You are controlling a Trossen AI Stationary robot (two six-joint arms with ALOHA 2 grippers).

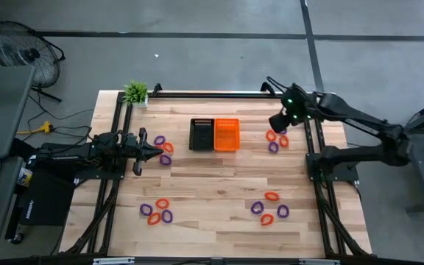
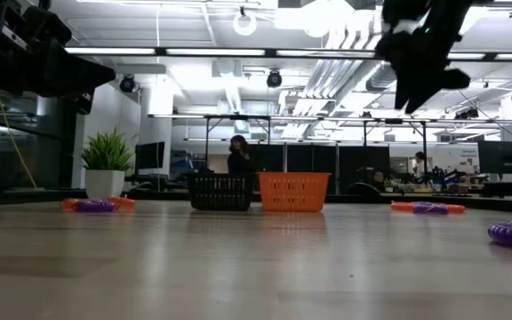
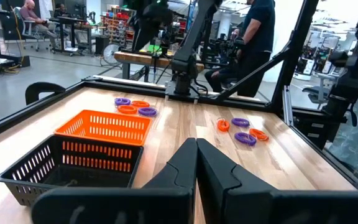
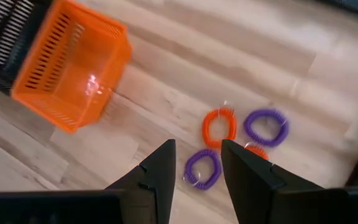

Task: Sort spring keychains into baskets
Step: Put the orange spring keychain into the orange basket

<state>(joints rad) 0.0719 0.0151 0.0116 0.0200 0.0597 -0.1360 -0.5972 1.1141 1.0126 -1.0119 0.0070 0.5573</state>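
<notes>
The black basket (image 1: 201, 135) and the orange basket (image 1: 227, 135) stand side by side on the table at the far middle. Purple and orange-red spring keychains lie flat on the table in groups: far left (image 1: 163, 147), far right (image 1: 276, 140), near left (image 1: 155, 212) and near right (image 1: 269, 210). My right gripper (image 4: 197, 152) is open and empty in the air above the far right group, with a purple keychain (image 4: 202, 168) below the gap. It shows high in the low view (image 2: 416, 76). My left gripper (image 3: 196, 146) is shut and empty beside the far left group.
A small green potted plant (image 1: 135, 93) stands at the table's far left corner. A dark frame rail (image 1: 212, 93) runs along the far edge. Bare wood lies between the keychain groups at the table's middle. People show in the room beyond.
</notes>
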